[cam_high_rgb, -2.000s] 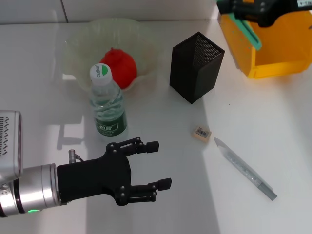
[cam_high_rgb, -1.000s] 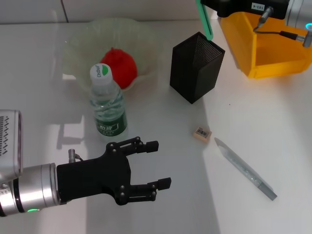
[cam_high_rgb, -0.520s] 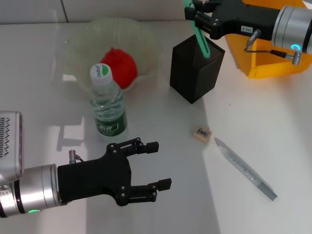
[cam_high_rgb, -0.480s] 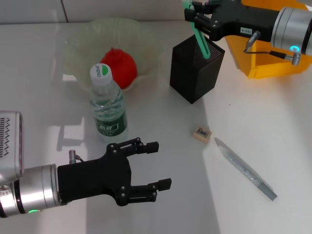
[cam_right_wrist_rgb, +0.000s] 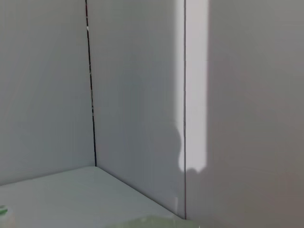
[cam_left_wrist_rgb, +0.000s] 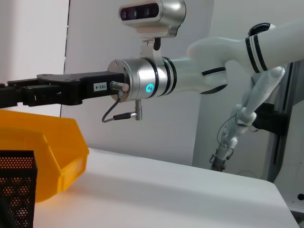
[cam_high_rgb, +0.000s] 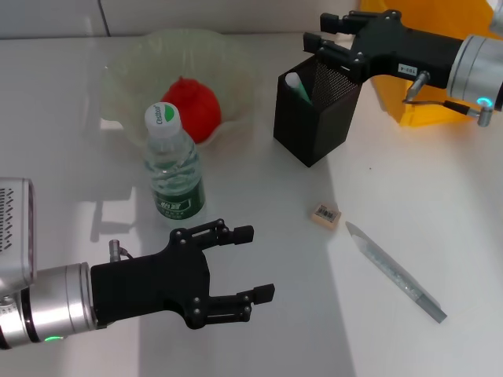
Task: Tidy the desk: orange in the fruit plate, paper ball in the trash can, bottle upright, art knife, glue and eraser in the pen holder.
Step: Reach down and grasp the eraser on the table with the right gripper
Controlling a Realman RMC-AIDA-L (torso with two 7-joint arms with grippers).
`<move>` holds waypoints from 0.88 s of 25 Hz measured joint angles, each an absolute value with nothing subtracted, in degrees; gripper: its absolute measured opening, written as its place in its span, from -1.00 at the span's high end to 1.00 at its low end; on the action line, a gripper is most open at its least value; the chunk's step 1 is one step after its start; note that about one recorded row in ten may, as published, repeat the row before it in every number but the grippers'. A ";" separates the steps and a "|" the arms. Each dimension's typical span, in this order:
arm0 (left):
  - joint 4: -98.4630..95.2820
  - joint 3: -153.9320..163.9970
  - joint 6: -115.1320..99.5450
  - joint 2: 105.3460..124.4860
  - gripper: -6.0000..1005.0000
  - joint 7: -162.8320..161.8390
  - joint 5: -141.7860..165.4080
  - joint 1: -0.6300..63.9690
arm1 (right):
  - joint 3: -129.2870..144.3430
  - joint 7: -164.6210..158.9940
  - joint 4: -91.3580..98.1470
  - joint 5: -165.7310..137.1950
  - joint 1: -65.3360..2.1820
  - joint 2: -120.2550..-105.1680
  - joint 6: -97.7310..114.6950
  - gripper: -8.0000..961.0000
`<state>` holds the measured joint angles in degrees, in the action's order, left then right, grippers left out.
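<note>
Our right gripper (cam_high_rgb: 332, 33) sits just above the far rim of the pen holder (cam_high_rgb: 316, 110), at about one o'clock on the desk, with its fingers spread and nothing between them. A green-and-white stick, which we take to be the glue (cam_high_rgb: 296, 84), stands inside the holder, leaning against its left wall.

We judge the drop finished, so the job now is a clean exit: we should lift straight up before swinging away, keeping the fingers clear of the mesh rim so the light holder does not tip or slide.

The eraser (cam_high_rgb: 324, 213) lies flat at about six o'clock from the holder. The art knife (cam_high_rgb: 394, 272) is just beyond it, lying at a slant toward five o'clock. We would take the eraser next, from directly above, closing across its short sides.

Our left gripper (cam_high_rgb: 244, 264) hangs idle at seven o'clock, fingers apart and empty.

The bottle (cam_high_rgb: 174, 168) stands upright. The orange (cam_high_rgb: 192, 107) rests in the fruit plate (cam_high_rgb: 126, 67). The trash can (cam_high_rgb: 406, 105) sits behind our right arm.
</note>
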<state>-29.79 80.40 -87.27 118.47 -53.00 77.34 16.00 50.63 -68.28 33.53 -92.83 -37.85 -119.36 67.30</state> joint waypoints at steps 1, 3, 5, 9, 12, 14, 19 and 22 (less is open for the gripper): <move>-29.82 80.40 -87.27 118.47 -0.62 -53.00 77.34 15.99 | 50.62 -68.28 33.53 -92.83 -37.85 -119.36 67.30 0.45; -29.81 80.40 -87.27 118.47 -0.62 -52.99 77.34 15.99 | 50.63 -68.74 34.16 -92.82 -37.28 -119.36 68.46 0.23; -29.84 80.40 -87.29 118.46 -0.62 -53.04 77.34 15.90 | 51.11 -74.13 38.97 -93.24 -35.53 -119.32 70.01 0.03; -30.02 80.41 -87.43 118.35 -0.62 -53.21 77.34 15.43 | 54.00 -83.55 49.20 -94.01 -31.93 -119.27 71.19 -0.29; -30.11 80.41 -87.54 118.20 -0.62 -53.38 77.34 15.03 | 58.23 -95.96 62.62 -97.74 -27.89 -119.09 71.59 -0.50; -30.13 80.42 -87.59 118.13 -0.62 -53.43 77.35 14.82 | 59.84 -106.61 71.31 -105.11 -26.88 -119.01 73.32 -0.64; -30.21 80.42 -87.67 118.11 -0.62 -53.47 77.35 14.74 | 60.38 -130.37 87.28 -129.00 -33.17 -118.70 90.92 -0.70; -30.17 80.42 -87.63 118.12 -0.62 -53.48 77.35 14.90 | 60.69 -135.64 88.95 -138.04 -38.63 -118.89 100.27 -0.69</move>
<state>-30.17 80.42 -87.63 118.12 -53.48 77.35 14.90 60.69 -135.64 88.95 -138.04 -38.63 -118.89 100.27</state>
